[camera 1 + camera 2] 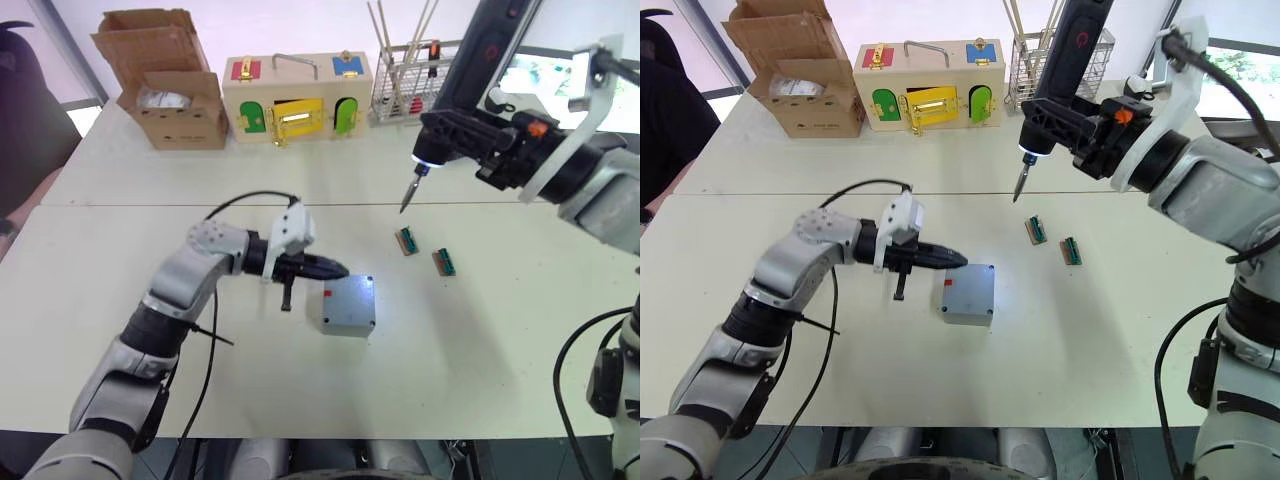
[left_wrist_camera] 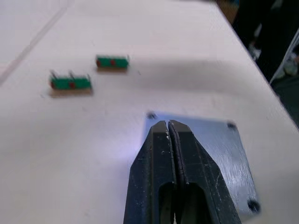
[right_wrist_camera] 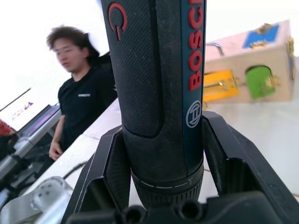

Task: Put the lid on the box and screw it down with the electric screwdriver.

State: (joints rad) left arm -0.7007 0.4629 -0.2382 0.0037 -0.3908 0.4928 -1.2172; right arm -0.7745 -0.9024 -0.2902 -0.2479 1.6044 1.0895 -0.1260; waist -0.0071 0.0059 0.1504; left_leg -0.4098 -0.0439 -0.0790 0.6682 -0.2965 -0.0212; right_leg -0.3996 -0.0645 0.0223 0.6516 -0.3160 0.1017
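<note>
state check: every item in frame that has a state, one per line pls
Small square grey plastic box: lid on, resting on the table.
Thick dark blue-black electric screwdriver: held above the table, bit down, tip lit.
Left gripper: shut, empty, tips at the box's edge.
Right gripper: shut on the screwdriver.
Two small green terminal blocks: loose on the table.
Brown cardboard carton: flaps open.
Wooden box with coloured doors: yellow door ajar.

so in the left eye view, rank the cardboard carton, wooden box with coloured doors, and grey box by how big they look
1. wooden box
2. cardboard carton, close to it, so that order is unsure
3. grey box, clearly smallest, though nearest the camera
</note>
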